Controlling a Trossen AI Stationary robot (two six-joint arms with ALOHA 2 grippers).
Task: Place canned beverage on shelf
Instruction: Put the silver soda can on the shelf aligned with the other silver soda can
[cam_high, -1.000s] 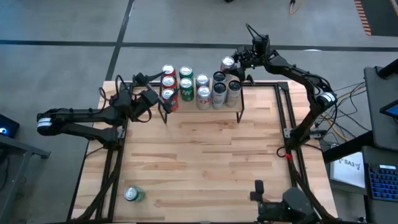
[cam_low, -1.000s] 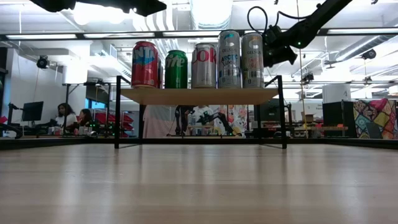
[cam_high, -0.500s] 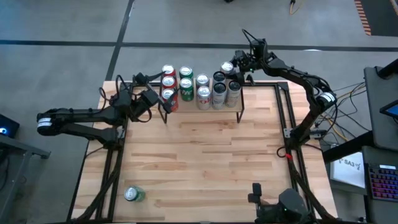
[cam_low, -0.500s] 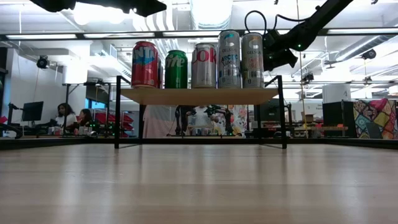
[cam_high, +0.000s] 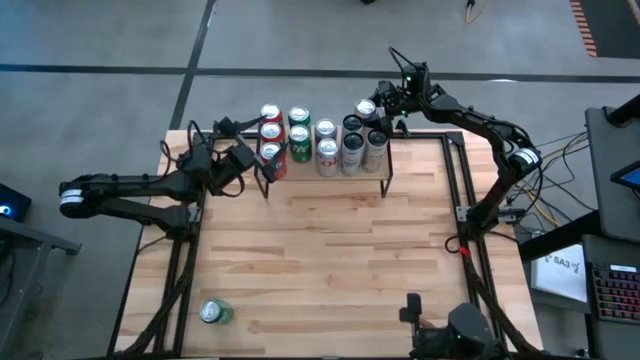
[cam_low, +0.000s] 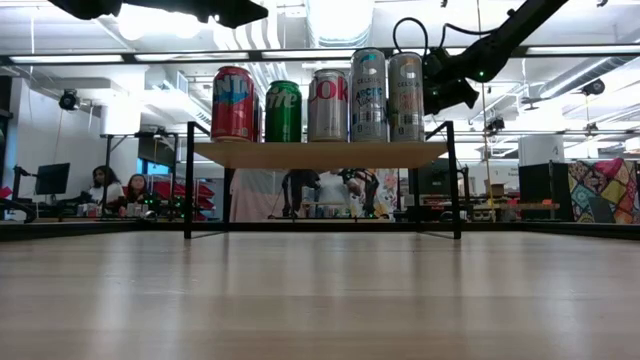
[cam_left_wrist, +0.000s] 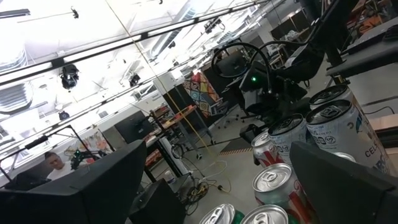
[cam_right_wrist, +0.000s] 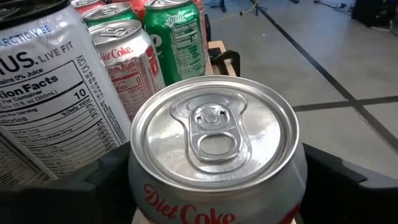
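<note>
Shelf (cam_high: 322, 175) crowded with upright cans (cam_high: 328, 152)

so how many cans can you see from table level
5, in a row on the raised light-wood shelf: red can, green can, silver coke can, two tall silver cans; more may be hidden behind.

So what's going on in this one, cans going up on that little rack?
Yes. The right gripper is at the far right corner of the shelf, its jaws on either side of a Diet Coke can beside the cans already lined up there. It is letting go. The left gripper waits open at the shelf's left end. One green can stands on the table, near the front left corner.
</note>
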